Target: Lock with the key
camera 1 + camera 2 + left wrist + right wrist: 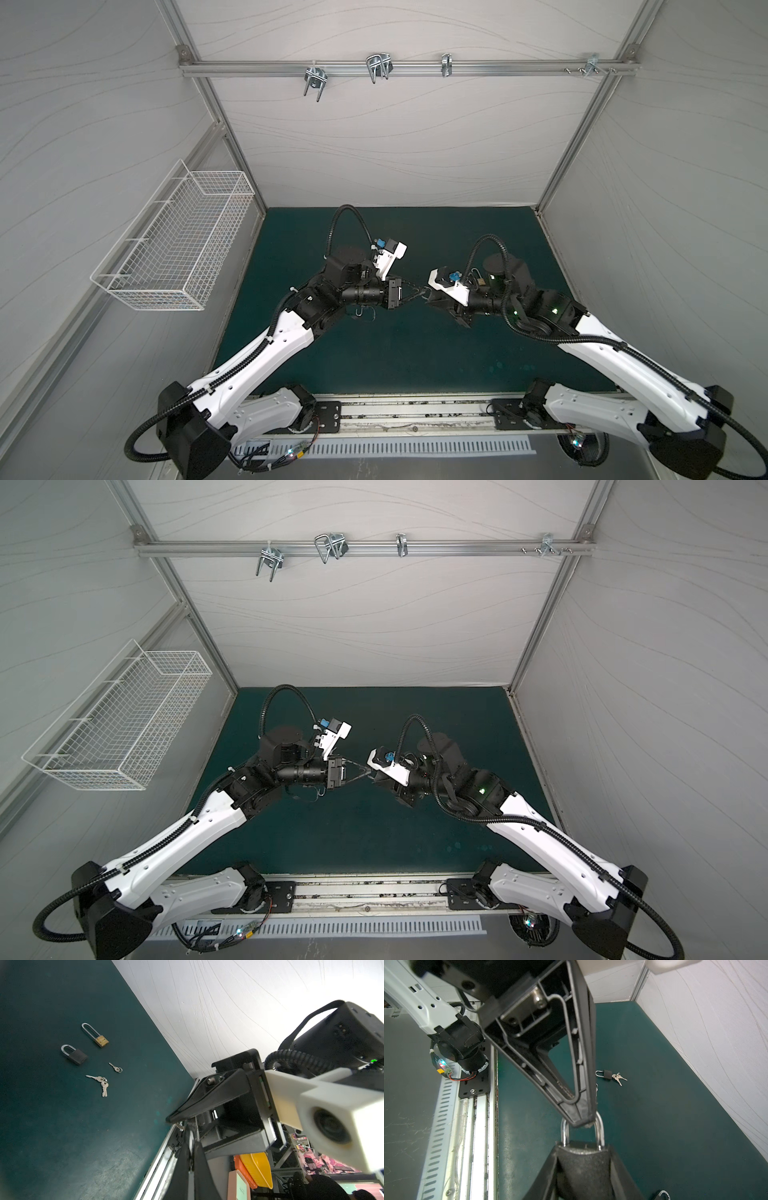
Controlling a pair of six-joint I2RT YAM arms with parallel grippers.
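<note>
Top view: my left pincer (421, 290) meets right pincer (431, 294) over dark green mat (415, 353).
Left wrist: silver key bunch (101, 1082) on mat (needed next, I judge).
Right wrist: right clamps dark padlock (582, 1148), steadying it; left tips together at shackle (563, 1132).

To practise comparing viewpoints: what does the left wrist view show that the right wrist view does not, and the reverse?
Only left wrist: a brass long-shackled padlock on the green mat, a yellow tub in the background. Only right wrist: the right gripper clamping a dark padlock, the left gripper at its shackle, the left arm's base. Both: the mat and the two grippers meeting.
</note>
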